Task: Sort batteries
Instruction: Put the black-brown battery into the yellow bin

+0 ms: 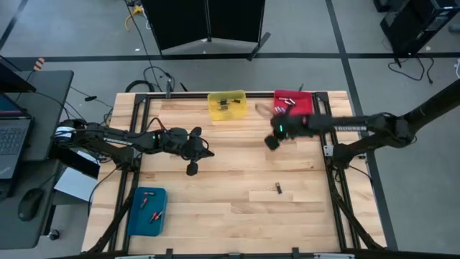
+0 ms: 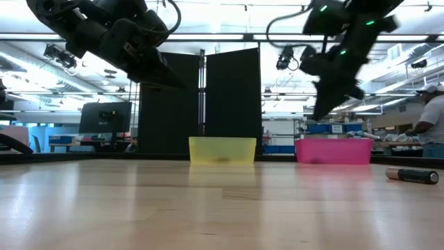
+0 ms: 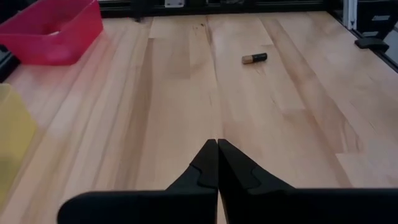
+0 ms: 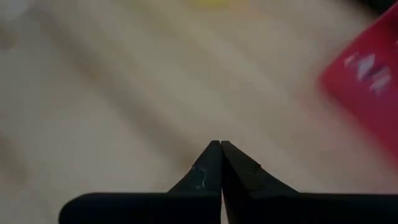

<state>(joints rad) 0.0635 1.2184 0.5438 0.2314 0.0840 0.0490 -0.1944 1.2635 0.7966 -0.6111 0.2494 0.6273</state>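
One small dark battery (image 1: 278, 188) with a brassy end lies on its side on the bare wood, right of the table's middle; it also shows in the left wrist view (image 3: 254, 58) and the low view (image 2: 412, 176). Other batteries lie in the yellow bin (image 1: 227, 103), the red bin (image 1: 294, 102) and the blue bin (image 1: 147, 208). My left gripper (image 3: 217, 144) is shut and empty, hovering over the table's left-middle (image 1: 192, 169). My right gripper (image 4: 221, 145) (image 1: 272, 142) is shut and empty, raised just in front of the red bin.
The yellow and red bins stand at the far edge, the blue bin at the near left corner. Bare wood lies between them around the lone battery. A black frame (image 1: 332, 151) runs along the table's sides. A person (image 2: 431, 121) stands in the room beyond.
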